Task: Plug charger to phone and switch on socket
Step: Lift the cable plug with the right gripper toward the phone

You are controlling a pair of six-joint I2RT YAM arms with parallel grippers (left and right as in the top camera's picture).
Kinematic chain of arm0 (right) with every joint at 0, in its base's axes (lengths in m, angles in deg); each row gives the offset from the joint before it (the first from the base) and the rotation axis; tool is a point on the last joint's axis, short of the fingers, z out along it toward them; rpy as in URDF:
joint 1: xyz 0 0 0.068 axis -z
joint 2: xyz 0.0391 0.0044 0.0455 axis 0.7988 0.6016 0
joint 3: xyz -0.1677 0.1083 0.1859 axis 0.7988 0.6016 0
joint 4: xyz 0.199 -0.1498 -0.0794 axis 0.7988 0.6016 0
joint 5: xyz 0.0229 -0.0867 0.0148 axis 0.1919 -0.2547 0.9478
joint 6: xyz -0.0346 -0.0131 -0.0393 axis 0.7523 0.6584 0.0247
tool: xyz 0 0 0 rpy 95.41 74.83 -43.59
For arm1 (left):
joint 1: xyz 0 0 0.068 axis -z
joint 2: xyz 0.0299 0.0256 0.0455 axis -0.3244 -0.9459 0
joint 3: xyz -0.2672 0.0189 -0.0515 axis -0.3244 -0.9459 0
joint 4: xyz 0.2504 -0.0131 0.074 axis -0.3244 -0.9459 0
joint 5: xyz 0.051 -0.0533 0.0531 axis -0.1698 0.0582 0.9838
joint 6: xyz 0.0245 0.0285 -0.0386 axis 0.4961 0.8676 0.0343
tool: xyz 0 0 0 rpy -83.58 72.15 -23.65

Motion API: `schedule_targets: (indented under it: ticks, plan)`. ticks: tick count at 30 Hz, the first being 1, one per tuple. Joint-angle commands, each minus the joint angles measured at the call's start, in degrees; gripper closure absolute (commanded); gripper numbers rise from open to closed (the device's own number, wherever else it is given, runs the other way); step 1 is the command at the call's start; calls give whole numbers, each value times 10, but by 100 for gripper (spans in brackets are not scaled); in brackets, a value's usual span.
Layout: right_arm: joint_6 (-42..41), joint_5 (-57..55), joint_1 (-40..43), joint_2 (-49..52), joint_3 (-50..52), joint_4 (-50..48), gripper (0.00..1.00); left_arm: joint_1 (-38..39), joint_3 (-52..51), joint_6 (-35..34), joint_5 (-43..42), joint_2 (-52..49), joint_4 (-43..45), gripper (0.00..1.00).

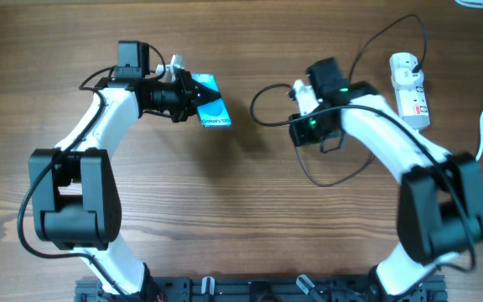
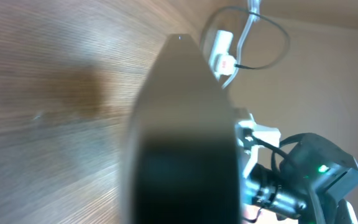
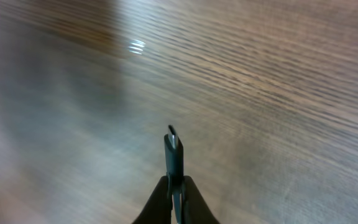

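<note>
**A:** Looking at the left end effector (image 1: 193, 94), what does it hold?

**B:** It is closed across the middle of the phone (image 1: 214, 109). The teal face is turned up to the overhead camera and the "Galaxy" end points toward the bench's near side. The phone sits tilted left of the bench's (image 1: 241, 210) middle, and seems lifted off the wood. From the left wrist it is only a dark blur filling the centre.

**A:** And the right end effector (image 3: 175, 183)?

**B:** Closed too, pinching the charger (image 3: 173, 149) just behind its plug. The metal tip stands clear of the fingertips over bare wood.

**A:** Are plug and phone touching?

**B:** No, they are apart, with open bench between them.

**A:** Where does the cable go?

**B:** It loops in black curves round the right arm and up to the white adapter (image 1: 403, 62), seated in the socket (image 1: 414, 101) at the far right. I cannot make out the switch's position.
</note>
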Motion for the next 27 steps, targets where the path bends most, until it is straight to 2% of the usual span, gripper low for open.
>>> schedule_targets:
  ticks: [1,7,10,15,18,24,26,27]
  plan:
    - [16,44,6,-42,2,19,92,-1,5,9,-50,6,17,96]
    - [14,48,6,-41,5,22,96,-1,5,9,-47,6,21,96]
    - [15,3,2,-35,5,22,76,-1,5,9,-47,6,21,96]
    - [12,-86,-44,4,5,-6,72,-1,5,9,-38,6,20,96]
    - [-7,-136,-72,46,5,-28,73,-1,5,9,-39,6,19,96]
    - [-17,-140,-80,146,5,-78,73,-1,5,9,-39,6,18,96]
    - [-17,-139,-80,169,5,-76,82,-1,5,9,-39,6,18,96]
    - [-17,-139,-80,172,5,-74,92,-1,5,9,-39,6,18,96]
